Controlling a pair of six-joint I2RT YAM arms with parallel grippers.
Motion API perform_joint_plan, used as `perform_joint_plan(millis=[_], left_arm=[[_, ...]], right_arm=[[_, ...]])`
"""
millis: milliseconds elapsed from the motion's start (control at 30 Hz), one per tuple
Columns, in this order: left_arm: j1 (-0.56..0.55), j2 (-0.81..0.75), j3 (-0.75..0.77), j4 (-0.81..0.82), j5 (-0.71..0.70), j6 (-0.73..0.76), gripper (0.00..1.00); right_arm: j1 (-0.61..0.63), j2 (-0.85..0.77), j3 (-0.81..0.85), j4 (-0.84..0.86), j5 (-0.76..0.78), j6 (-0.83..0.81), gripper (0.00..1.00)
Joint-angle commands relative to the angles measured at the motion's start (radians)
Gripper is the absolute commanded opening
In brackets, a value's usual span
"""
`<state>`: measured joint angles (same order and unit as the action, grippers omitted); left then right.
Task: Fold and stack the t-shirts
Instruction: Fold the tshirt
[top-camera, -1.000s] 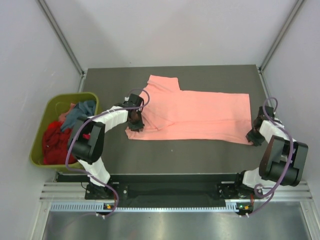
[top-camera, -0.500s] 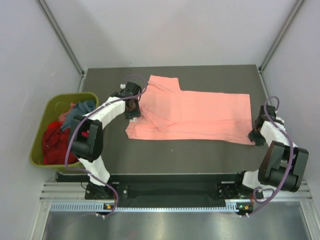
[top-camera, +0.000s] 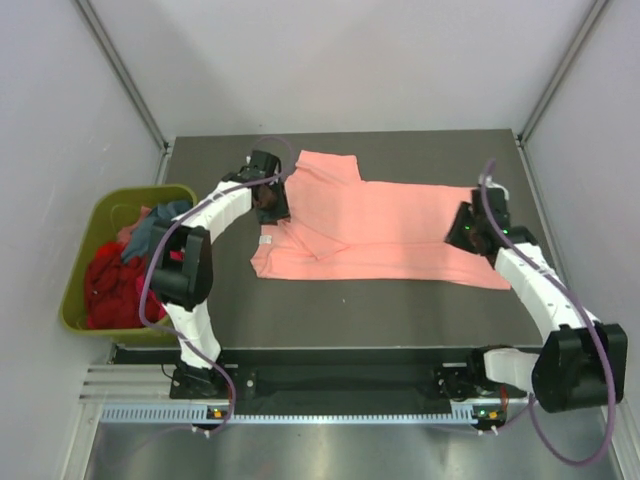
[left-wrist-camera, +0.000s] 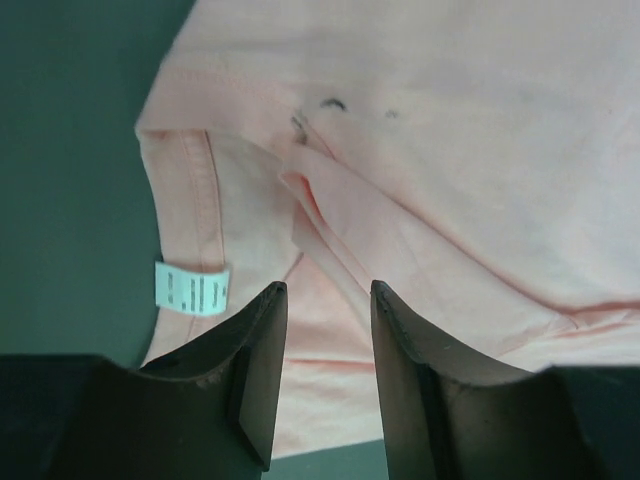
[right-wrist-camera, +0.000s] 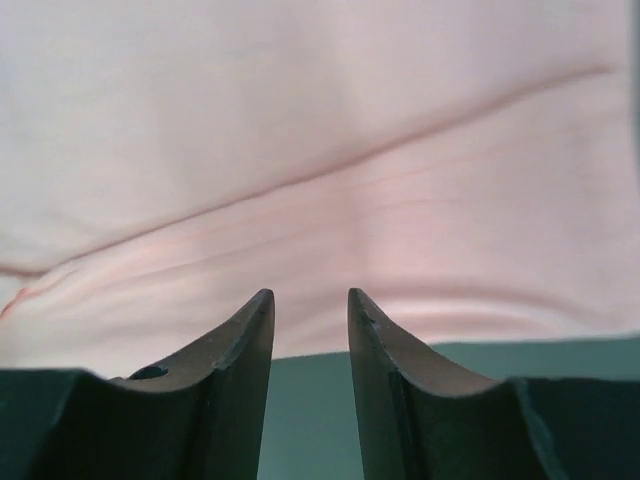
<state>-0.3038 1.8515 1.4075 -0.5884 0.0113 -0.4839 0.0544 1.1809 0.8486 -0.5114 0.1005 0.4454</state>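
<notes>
Right claw (top-camera: 466, 232) is swinging inward over the hem of the pink shirt (top-camera: 400, 230); left claw (top-camera: 270, 200) is shifting toward its collar. Both are gaping, empty, apparently readying the next fold on the bench (top-camera: 400, 310).

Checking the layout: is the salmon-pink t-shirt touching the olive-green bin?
Apart. The top view shows bare table between the salmon-pink t-shirt and the olive-green bin.

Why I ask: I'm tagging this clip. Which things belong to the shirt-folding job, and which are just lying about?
Job:
salmon-pink t-shirt, laid out
red shirt and teal-blue shirt, heaped together

Lying about:
olive-green bin holding that heap
dark table
</notes>
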Motion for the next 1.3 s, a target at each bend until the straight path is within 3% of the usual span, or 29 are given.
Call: perform_joint_plan(millis=[0, 167, 267, 533, 767, 1033, 1267], left_arm=[[0.051, 0.038, 0.093, 0.038, 0.064, 0.025, 0.44], [0.074, 0.118, 0.175, 0.019, 0.114, 0.065, 0.44], [0.075, 0.161, 0.209, -0.001, 0.125, 0.076, 0.42], [0.077, 0.213, 0.2, 0.021, 0.145, 0.08, 0.38], [0.077, 0.238, 0.238, 0.047, 0.182, 0.087, 0.0], [0.078, 0.236, 0.262, 0.104, 0.248, 0.103, 0.0], [0.078, 0.244, 0.269, 0.136, 0.292, 0.105, 0.0]], right_arm=[[0.181, 0.055, 0.069, 0.149, -0.048, 0.024, 0.37], [0.434, 0.227, 0.16, 0.26, 0.004, 0.038, 0.39], [0.519, 0.333, 0.243, 0.266, 0.033, 0.035, 0.39], [0.602, 0.497, 0.351, 0.318, 0.002, 0.015, 0.38], [0.68, 0.569, 0.365, 0.396, -0.005, -0.057, 0.38], [0.728, 0.597, 0.369, 0.473, 0.01, -0.126, 0.38], [0.824, 0.692, 0.429, 0.482, 0.08, -0.33, 0.39]])
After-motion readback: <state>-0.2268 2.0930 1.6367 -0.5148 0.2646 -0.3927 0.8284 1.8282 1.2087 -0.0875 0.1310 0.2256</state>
